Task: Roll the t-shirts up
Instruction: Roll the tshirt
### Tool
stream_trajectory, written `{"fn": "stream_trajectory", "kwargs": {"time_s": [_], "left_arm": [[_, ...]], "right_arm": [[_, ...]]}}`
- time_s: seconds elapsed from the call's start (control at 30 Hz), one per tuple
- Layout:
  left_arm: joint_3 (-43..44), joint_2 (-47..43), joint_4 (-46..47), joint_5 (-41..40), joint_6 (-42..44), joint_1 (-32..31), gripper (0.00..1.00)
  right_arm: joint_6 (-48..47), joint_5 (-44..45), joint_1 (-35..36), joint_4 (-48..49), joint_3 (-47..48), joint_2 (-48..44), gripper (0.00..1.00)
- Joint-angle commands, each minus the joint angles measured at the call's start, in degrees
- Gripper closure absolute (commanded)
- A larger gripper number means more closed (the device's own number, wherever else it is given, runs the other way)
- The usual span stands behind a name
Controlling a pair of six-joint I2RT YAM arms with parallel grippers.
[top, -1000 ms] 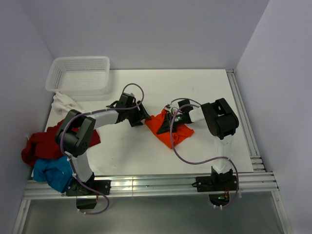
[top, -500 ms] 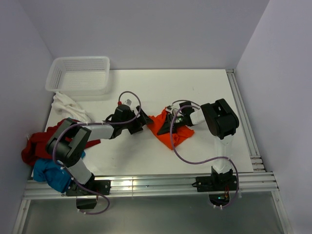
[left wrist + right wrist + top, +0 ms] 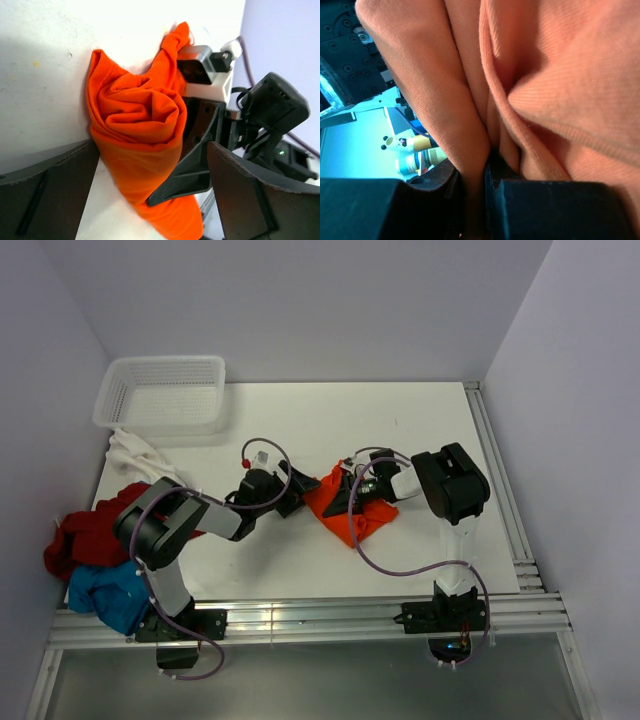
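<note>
The bright orange t-shirt (image 3: 350, 510) lies bunched in a loose roll at mid-table, and it also shows in the left wrist view (image 3: 135, 115). My left gripper (image 3: 297, 499) is open at its left edge, and its two dark fingers (image 3: 50, 200) straddle the roll's near end. My right gripper (image 3: 342, 494) is shut on a fold of the orange fabric (image 3: 470, 125), across the shirt's middle. The dark red t-shirt (image 3: 78, 538), turquoise t-shirt (image 3: 108, 595) and white t-shirt (image 3: 133, 452) lie heaped at the table's left edge.
A white perforated basket (image 3: 160, 392) stands at the back left. Aluminium rails run along the near edge (image 3: 320, 615) and the right side (image 3: 500, 480). Walls close in on the left, back and right.
My left arm has swung toward the near side and brought its open gripper up against the orange shirt's left end. The right gripper has stayed shut on the shirt.
</note>
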Motion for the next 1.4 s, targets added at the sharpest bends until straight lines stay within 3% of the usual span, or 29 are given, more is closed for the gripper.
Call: {"fn": "stream_trajectory", "kwargs": {"time_s": [0.0,0.3,0.6,0.83,0.97,1.0,1.27,1.3,1.33,1.37], "left_arm": [[-2.9,3.7,1.0,-4.9,-3.4,-1.0,0.05],[-5.6,6.6,5.3,-6.8,-4.8,-2.1,0.05],[-2.8,8.1,3.3,-7.3,-3.1,-2.0,0.22],[-2.4,10.1,6.5,-6.4,-0.9,-1.8,0.25],[-2.0,10.3,7.7,-5.7,0.4,-1.7,0.41],[-1.7,9.9,6.4,-5.7,0.6,-1.7,0.49],[1.4,5.3,-2.3,-5.8,5.5,0.3,0.65],[2.3,4.7,-3.8,-5.9,6.1,0.5,0.73],[3.2,4.5,-5.6,-5.9,6.8,0.5,0.78],[5.3,4.4,-9.2,-6.1,8.0,0.5,0.83]], "right_arm": [[1.2,4.9,-0.2,-1.8,-2.4,3.5,1.00],[3.2,3.7,-0.8,0.9,-2.9,3.5,1.00],[5.3,2.5,-0.8,4.2,-4.0,3.5,1.00],[6.1,1.7,-0.8,5.6,-4.5,3.0,1.00],[6.0,1.6,-0.8,5.6,-4.8,2.7,1.00],[6.0,1.6,-0.8,5.6,-4.8,2.8,1.00],[4.8,2.2,-0.8,4.2,-5.0,2.5,1.00],[4.0,2.7,-0.7,3.1,-4.8,2.4,0.99],[2.9,3.3,-0.8,1.7,-4.5,1.8,0.82],[1.2,4.6,-0.7,-0.5,-4.4,1.3,0.72]]}}
